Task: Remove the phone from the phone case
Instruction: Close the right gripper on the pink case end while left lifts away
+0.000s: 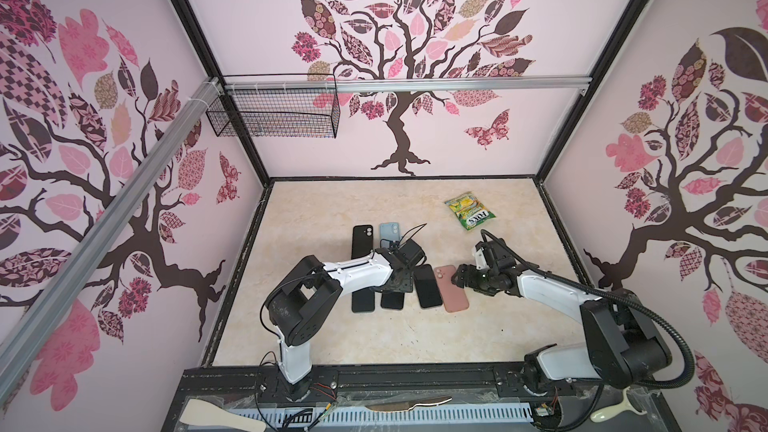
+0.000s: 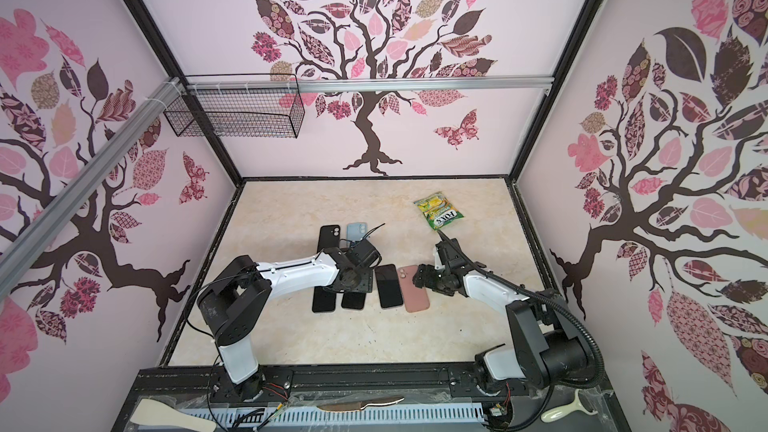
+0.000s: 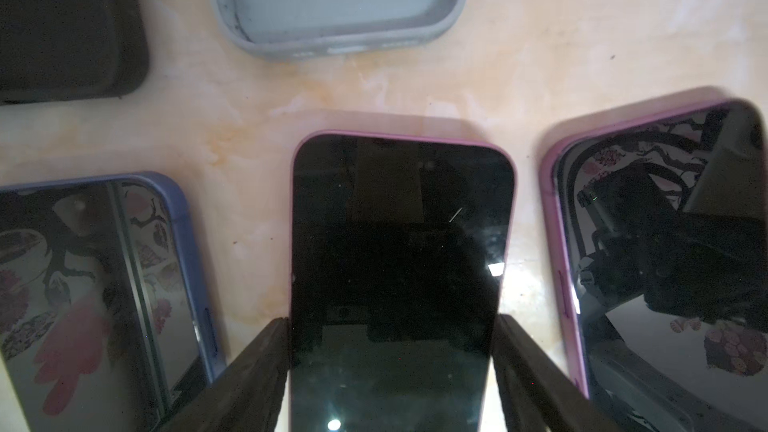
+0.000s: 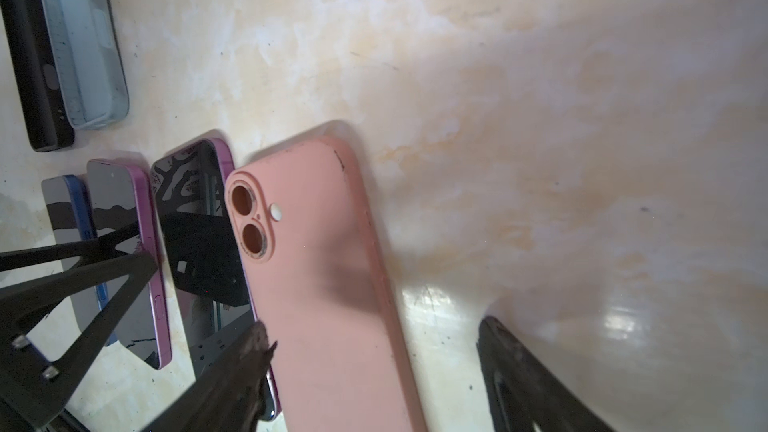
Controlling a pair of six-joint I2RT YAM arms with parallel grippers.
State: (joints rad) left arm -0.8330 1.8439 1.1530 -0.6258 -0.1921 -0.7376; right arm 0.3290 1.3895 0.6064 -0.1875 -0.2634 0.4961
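Observation:
Three phones lie screen-up in a row on the marble table. The middle phone [image 1: 392, 302] [image 3: 399, 222] has a thin pink-purple rim; whether that rim is a case, I cannot tell. My left gripper [image 1: 397, 282] [image 3: 392, 320] is over this phone with a pad against each long side. A pink phone case [image 1: 453, 295] [image 4: 324, 284] lies back-up at the right end of the row. Its camera holes show no lens. My right gripper [image 1: 455, 277] [image 4: 372, 326] stands open over the case's far half. One finger is at its edge, the other over bare table.
A blue-rimmed phone [image 1: 363, 299] and a purple-rimmed phone [image 1: 429, 289] flank the held one. Behind the row lie a black case [image 1: 361, 238] and a grey-blue case [image 1: 388, 231]. A green sweet bag [image 1: 469, 210] sits at back right. A wire basket [image 1: 274, 114] hangs on the back wall.

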